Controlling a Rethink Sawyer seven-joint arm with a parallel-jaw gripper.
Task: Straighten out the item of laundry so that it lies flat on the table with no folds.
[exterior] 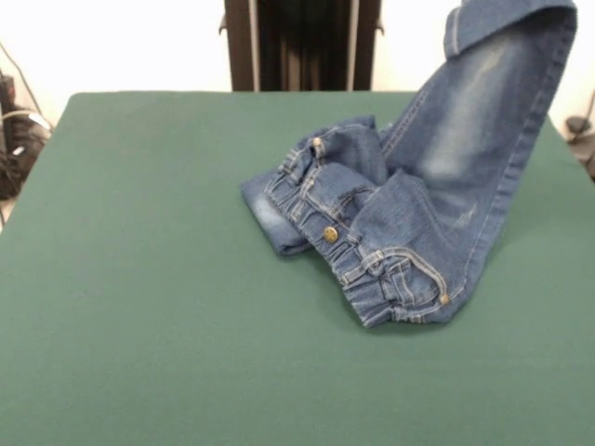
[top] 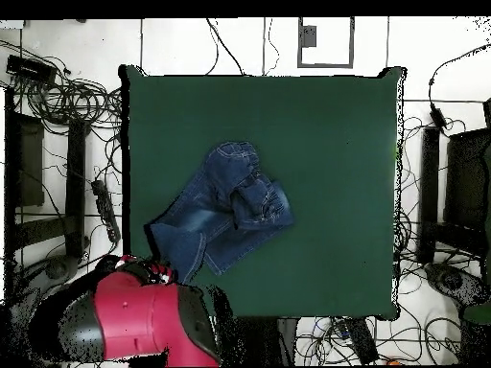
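Observation:
The small blue denim jeans [exterior: 400, 214] lie bunched right of the middle of the dark green table [exterior: 139, 279]. The gathered waistband with its brass button [exterior: 330, 234] faces the near side, folded over itself. One leg [exterior: 502, 102] is lifted off the table and rises to the top right edge of the front view, where its hem folds over. In the overhead view the jeans [top: 225, 206] stretch toward the red arm [top: 134, 316] at the bottom left. My gripper [top: 161, 268] sits at the lifted leg's end, mostly hidden under the arm, and holds that leg up.
The robot pedestal [exterior: 302, 45] stands behind the table's far edge. Cables and dark equipment [top: 58, 172] lie on the floor around the table on both sides. The table's edge [top: 129, 192] is close to the lifted leg.

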